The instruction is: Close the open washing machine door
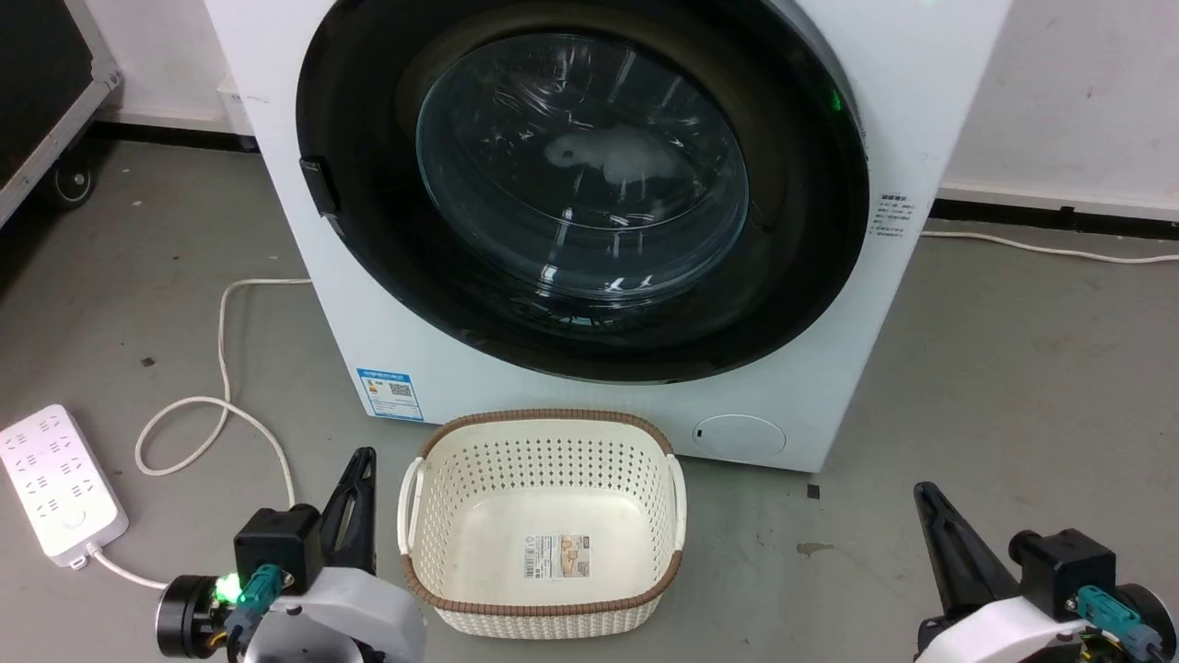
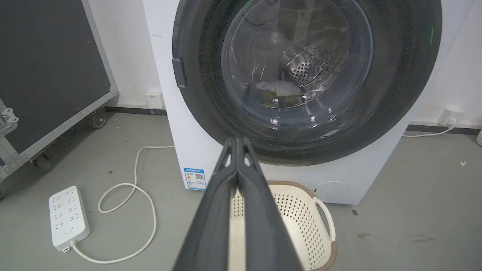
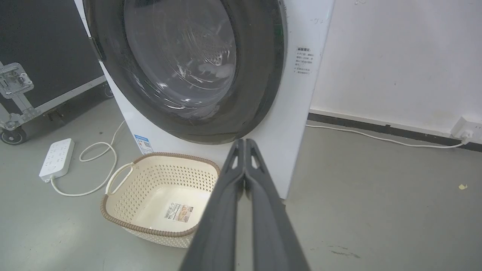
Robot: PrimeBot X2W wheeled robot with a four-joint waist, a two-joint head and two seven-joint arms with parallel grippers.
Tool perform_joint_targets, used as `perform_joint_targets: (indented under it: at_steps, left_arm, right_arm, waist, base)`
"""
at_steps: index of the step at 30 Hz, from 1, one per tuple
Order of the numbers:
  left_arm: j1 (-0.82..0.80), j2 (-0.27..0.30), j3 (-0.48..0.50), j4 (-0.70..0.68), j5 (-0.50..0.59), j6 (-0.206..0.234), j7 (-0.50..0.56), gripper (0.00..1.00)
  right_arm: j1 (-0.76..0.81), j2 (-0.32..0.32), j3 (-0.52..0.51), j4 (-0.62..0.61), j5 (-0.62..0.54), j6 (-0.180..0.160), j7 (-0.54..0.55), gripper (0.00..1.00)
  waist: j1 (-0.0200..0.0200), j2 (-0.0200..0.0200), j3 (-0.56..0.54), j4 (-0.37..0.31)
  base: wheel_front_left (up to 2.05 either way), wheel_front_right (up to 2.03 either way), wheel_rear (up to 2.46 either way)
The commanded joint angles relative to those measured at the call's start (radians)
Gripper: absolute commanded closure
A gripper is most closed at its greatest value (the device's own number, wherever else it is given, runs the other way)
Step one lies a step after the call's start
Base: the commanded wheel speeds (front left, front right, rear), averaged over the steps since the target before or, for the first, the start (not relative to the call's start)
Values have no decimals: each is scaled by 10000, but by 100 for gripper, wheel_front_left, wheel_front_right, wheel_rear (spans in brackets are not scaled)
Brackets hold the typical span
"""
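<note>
washing machine door (image 1: 582, 198): large, round, black-rimmed, bulging clear glass window (image 2: 297, 60) at its centre; a pale cloth (image 1: 612, 157) shows through it inside the steel drum. position: appears to lie flat against the front of the white washing machine (image 1: 442, 341), no gap seen at the rim, so judged shut or all but shut; whether it has latched cannot be told. small black fitting (image 1: 318, 189) on the rim's left edge; hinge not made out, nor which side the catch is on. lies ahead of and above both hands, beyond the basket (image 1: 543, 419) on the floor. left hand (image 2: 238, 141): fingers pressed together, nothing held, low at the basket's left, nearer the door's left edge. right hand (image 3: 244, 142): fingers likewise together, empty, low and well to the basket's right. any last push would go straight forward on the catch side. power strip (image 1: 60, 483) and looped cord (image 1: 221, 368) on the floor at left.
</note>
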Motion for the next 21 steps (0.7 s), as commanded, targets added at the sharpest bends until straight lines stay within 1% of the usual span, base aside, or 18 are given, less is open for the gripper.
perform_joint_targets:
  at_steps: [1,21]
  left_arm:
    - [121,-71,63,-89,105,9,38,100]
    - [253,-277,319,-410,601,19,333,100]
  right_arm:
    - [-130,15,24,-87,-97,-5,33,100]
    - [-240,19,129,-282,-324,-6,248,100]
  waist:
    - [0,-1,4,3]
    - [0,-1,61,54]
  base:
    - [0,0,0]
    - [0,0,0]
